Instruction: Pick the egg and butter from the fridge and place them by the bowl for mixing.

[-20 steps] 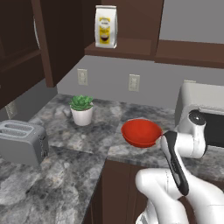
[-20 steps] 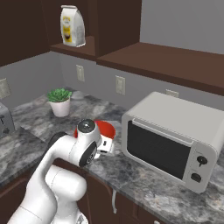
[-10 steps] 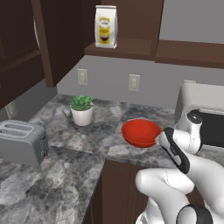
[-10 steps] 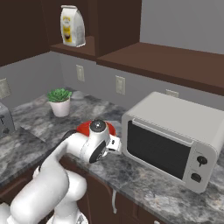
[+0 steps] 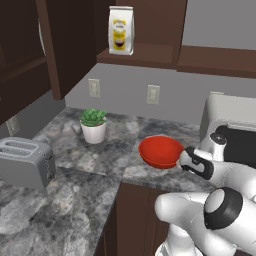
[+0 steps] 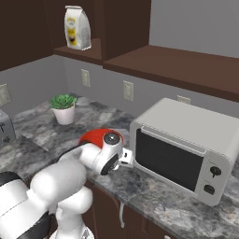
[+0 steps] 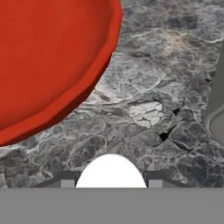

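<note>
In the hand view, the small white egg [image 7: 111, 168] sits between the two dark fingertips, so my gripper [image 7: 110, 180] is shut on it, low over the grey stone counter [image 7: 148, 100]. The glossy red bowl [image 7: 43, 57] lies just ahead and to the left, apart from the egg. From the base views, the bowl [image 5: 160, 151] [image 6: 93, 135] rests on the counter, with the hand [image 5: 194, 164] at its right rim between it and the microwave. The butter and the fridge are out of view.
A light-grey microwave [image 6: 182, 149] [image 5: 235, 130] stands close on the right; its foot [image 7: 216, 109] edges into the hand view. A white plant pot [image 5: 93, 131] and a toaster [image 5: 25, 162] stand to the left. A white bag with a yellow label [image 5: 121, 30] sits on the shelf above.
The arm's upper links have shifted, keeping the hand with the egg beside the bowl's right rim. The bowl and the base stayed put.
</note>
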